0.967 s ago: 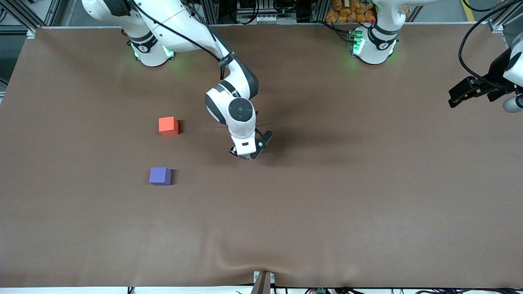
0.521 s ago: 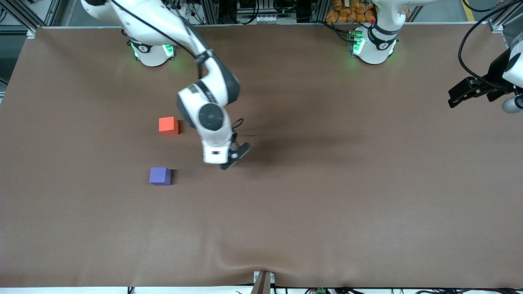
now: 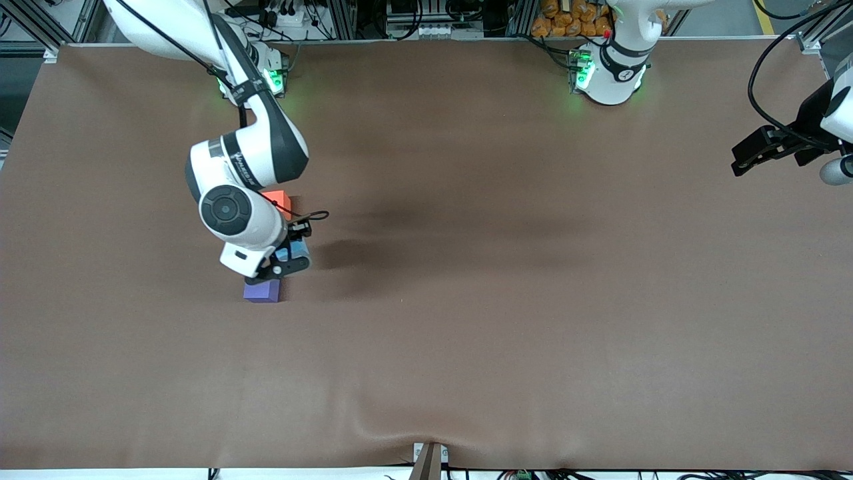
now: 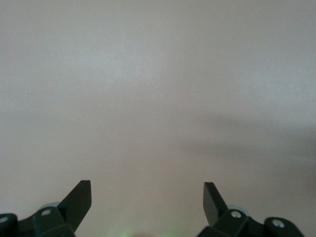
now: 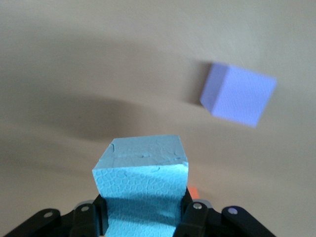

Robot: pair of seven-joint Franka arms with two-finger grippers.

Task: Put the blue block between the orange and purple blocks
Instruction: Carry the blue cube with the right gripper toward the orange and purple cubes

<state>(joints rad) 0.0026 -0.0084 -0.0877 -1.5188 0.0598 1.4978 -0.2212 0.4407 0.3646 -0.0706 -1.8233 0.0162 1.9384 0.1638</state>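
The blue block (image 5: 143,190) is held clamped in the right hand (image 3: 291,255), in the air over the gap between the orange block (image 3: 276,198) and the purple block (image 3: 262,291) on the desk (image 3: 533,300). Pickup and carry appear done; lowering and release are left. The left hand (image 4: 147,202) is kept spread, waiting at the desk's edge.
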